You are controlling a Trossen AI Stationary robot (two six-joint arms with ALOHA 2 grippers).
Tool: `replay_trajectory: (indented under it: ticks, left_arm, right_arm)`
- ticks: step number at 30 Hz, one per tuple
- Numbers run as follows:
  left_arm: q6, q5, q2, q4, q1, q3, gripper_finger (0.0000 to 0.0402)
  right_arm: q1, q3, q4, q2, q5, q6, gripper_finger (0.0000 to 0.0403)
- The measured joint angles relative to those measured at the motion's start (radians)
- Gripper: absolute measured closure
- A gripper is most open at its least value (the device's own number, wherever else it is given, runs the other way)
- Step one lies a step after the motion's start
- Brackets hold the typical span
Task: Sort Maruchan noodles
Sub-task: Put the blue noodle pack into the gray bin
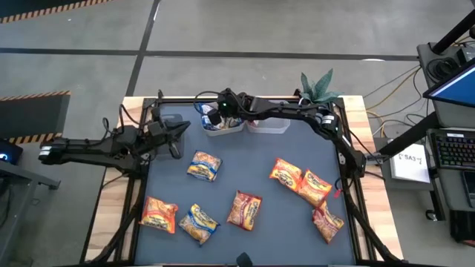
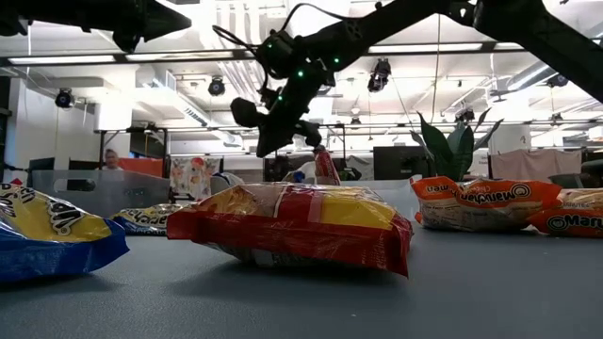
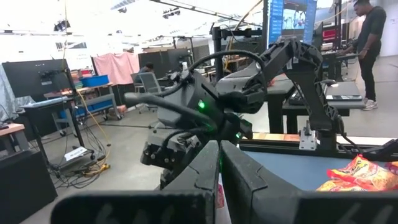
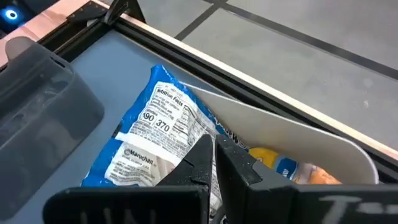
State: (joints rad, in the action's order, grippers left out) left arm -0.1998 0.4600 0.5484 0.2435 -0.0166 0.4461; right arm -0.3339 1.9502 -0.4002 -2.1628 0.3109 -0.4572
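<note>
Several Maruchan noodle packets lie flat on the blue-grey table: a yellow-and-blue one [image 1: 204, 165], a red one [image 1: 245, 210], an orange one [image 1: 286, 174] and others. A blue-and-white packet [image 4: 158, 140] lies printed back up in a white-rimmed tub [image 1: 223, 127] at the far edge, with a yellow-and-blue packet [image 4: 283, 167] beside it. My right gripper [image 4: 215, 148] hangs shut above this tub [image 4: 298, 132], holding nothing, and shows in the air in the low view [image 2: 273, 132]. My left gripper [image 1: 178, 130] waits shut over the table's far left [image 3: 219, 163].
A second clear tub [image 1: 269, 124] stands beside the first, right of it in the high view. A potted plant [image 1: 318, 87] stands at the far edge. Dark rails and the wooden rim [image 1: 111, 215] border the table. Bare table [image 1: 245, 159] lies between the tubs and the packets.
</note>
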Motion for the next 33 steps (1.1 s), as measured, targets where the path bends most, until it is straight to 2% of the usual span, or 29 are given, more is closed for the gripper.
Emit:
replay_trajectory:
  ticks: [14,23,27,33]
  left_arm:
    - [-0.002,0.0,0.0,0.01,0.0,0.0,0.0402]
    - [-0.016,0.0,0.006,-0.001,0.0,0.0,0.0402]
    - [-0.022,0.0,0.026,0.0,0.0,0.0,0.0402]
    - [-0.028,0.0,0.069,0.0,0.0,0.0,0.0402]
  right_arm:
    - [0.004,-0.176,0.189,0.0,-0.004,-0.005,0.0394]
    - [0.028,-0.132,0.158,0.017,-0.022,0.059,0.0394]
    - [0.062,-0.113,0.095,0.082,-0.023,0.117,0.0394]
    - [0.135,-0.153,-0.016,0.226,-0.019,0.217,0.0394]
